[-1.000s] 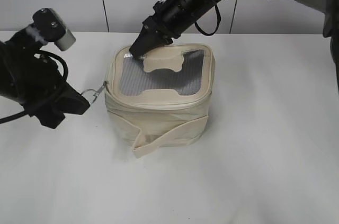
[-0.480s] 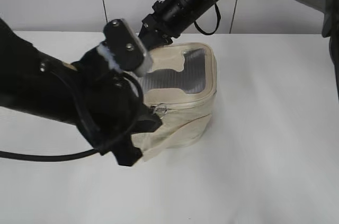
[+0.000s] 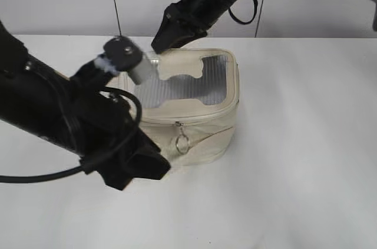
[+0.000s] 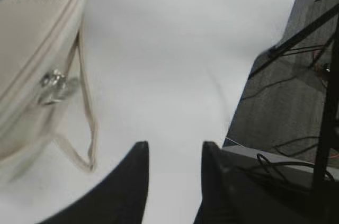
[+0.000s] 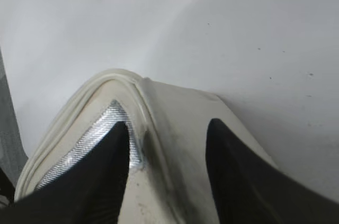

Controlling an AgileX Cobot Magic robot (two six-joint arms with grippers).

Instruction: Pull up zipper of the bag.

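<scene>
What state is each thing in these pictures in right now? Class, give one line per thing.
bag: upright on the table, top panel up.
zipper: closed along the front rim; ring pull hanging loose at the front.
left gripper: open, holding nothing, beside the bag.
right gripper: open, fingers over the bag's back corner, gripping nothing.

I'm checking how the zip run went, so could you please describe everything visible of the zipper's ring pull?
The ring pull is a small silver metal ring hanging from its slider on the zipper, at the front face of the bag. It dangles freely against the cream fabric. The left gripper is open beside it, not touching; in the left wrist view the ring looks blurred.
</scene>
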